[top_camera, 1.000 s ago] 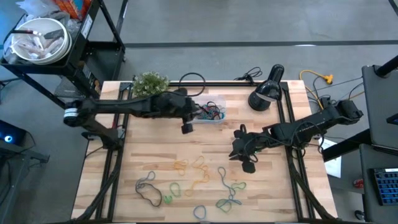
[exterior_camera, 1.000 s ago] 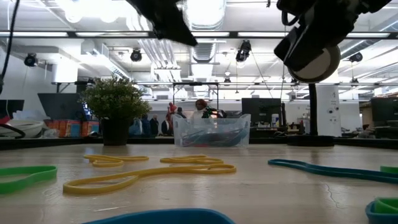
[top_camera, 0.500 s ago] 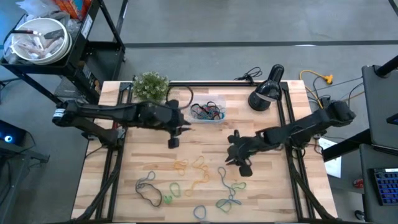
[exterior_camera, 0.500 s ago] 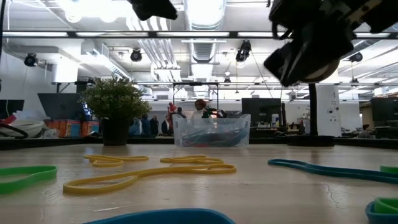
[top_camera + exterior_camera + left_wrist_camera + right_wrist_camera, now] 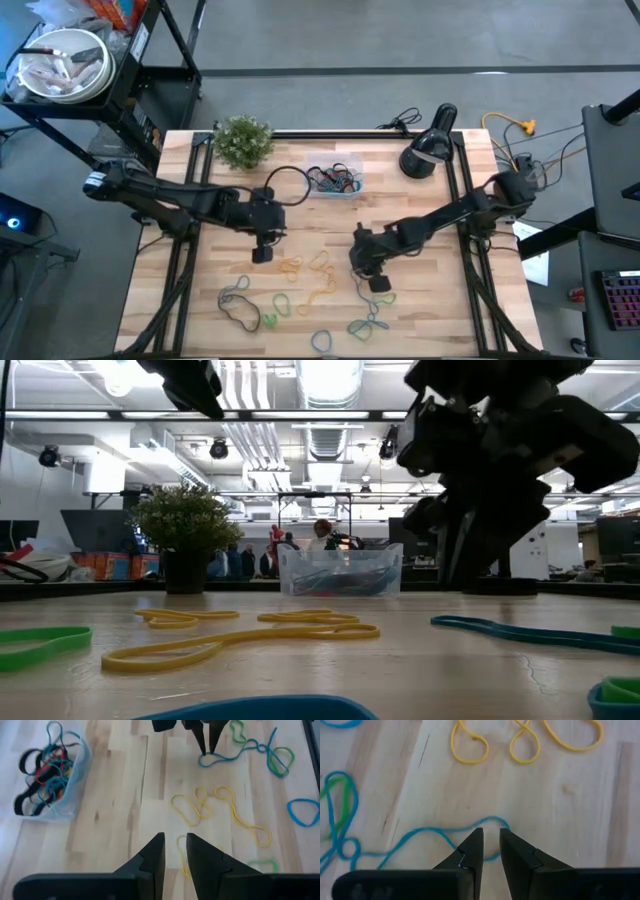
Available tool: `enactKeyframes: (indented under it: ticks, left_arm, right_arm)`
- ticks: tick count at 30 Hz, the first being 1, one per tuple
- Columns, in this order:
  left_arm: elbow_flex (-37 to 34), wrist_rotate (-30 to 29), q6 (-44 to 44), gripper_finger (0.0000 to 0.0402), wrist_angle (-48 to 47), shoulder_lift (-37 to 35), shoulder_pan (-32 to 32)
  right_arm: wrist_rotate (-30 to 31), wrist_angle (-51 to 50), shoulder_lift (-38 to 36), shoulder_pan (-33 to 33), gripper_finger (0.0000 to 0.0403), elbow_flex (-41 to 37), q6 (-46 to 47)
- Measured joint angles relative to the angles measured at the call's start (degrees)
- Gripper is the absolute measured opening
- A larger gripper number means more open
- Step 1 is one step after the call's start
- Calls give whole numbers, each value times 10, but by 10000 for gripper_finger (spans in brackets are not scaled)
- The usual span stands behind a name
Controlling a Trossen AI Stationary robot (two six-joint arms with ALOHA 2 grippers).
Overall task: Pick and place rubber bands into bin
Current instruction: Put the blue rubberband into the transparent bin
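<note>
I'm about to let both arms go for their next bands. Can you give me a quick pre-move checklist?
1. Right gripper over the blue band, fingers apart: ok.
2. Left gripper above the yellow bands, fingers apart: ok.
3. Both grippers empty: ok.
4. Bin upright on the table, top unobstructed: ok.
5. Clearance between the two grippers: ok, they are apart.
6. Blue band free of the green one: cannot tell.
</note>
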Motion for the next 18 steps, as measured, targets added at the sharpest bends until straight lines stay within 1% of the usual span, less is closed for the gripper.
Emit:
enactKeyframes:
  ticks: [3,7,11,18]
  left_arm:
    - [-1,-1,-6,63,0,0,-10]
    - [-1,-2,-12,63,-1,0,-16]
    - [-1,-3,-16,63,-1,0,-19]
    - [-1,-3,-31,63,-2,1,-27]
  right_arm:
    - [1,-18,12,0,59,16,0]
    - [21,-33,14,0,59,24,-2]
    - [22,-34,15,-1,59,26,-11]
    - [22,-37,44,-1,59,25,-12]
